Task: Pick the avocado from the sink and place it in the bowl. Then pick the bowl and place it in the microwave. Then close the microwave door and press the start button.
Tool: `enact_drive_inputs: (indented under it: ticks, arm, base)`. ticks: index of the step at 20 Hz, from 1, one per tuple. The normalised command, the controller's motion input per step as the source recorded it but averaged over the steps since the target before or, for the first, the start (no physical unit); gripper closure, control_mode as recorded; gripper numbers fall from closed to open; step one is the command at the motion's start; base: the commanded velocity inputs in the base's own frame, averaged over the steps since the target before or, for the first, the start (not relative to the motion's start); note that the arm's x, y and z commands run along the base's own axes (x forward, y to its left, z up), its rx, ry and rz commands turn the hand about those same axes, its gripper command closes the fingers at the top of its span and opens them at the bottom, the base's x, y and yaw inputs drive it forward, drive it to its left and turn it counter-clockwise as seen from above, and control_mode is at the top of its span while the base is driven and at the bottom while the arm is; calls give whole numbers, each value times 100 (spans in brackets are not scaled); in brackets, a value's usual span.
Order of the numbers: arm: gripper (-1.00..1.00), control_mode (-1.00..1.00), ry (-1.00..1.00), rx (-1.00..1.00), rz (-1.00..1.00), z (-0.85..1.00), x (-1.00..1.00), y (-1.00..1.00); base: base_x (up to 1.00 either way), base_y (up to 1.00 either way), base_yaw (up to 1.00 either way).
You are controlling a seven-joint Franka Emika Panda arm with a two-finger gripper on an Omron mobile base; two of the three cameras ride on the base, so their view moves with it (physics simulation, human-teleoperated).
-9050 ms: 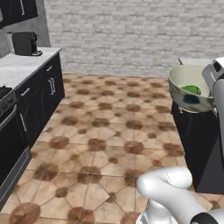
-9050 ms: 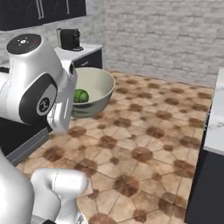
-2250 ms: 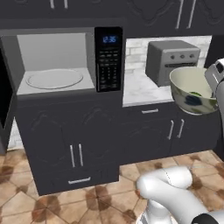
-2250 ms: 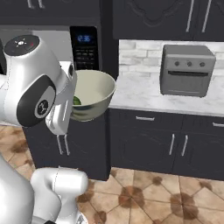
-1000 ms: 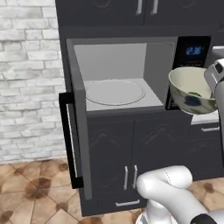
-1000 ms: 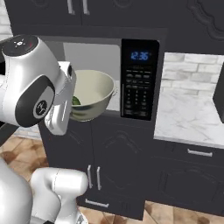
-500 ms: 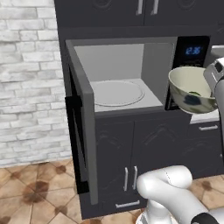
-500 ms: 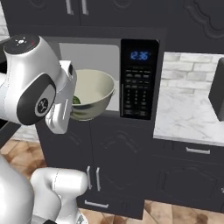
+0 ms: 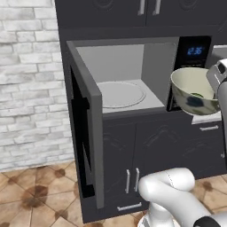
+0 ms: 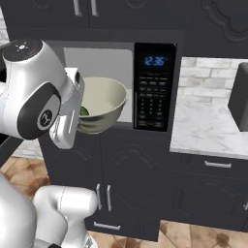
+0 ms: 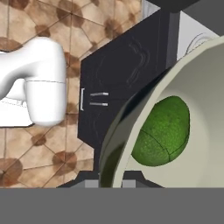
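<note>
the bowl hangs in the air just right of the open microwave, the avocado loose inside it. the gripper is clamped on the bowl's rim — jaws nearly together. ceramic looks stiff, smooth and breakable, and a rim pinch carries the weight off-centre — likely tippy, so the fruit could roll. the microwave door stands wide.
</note>
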Motion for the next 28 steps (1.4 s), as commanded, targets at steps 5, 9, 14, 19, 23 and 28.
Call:
enact_drive_inputs:
  ticks: [5,9,14,19,23,28]
  arm:
    - [100,-100,4,0,6,-26,-17,30]
    - [100,-100,0,-4,19,-56,9,71]
    - [100,-100,0,-2,11,-42,86,64]
    - [100,-100,0,0,4,-5,100,35]
    - [100,-100,0,0,0,0,100,26]
    - [100,-100,2,0,0,-1,100,30]
  base:
    - [0,0,0]
    - [0,0,0]
    - [0,0,0]
    - [0,0,0]
    - [0,0,0]
    - [0,0,0]
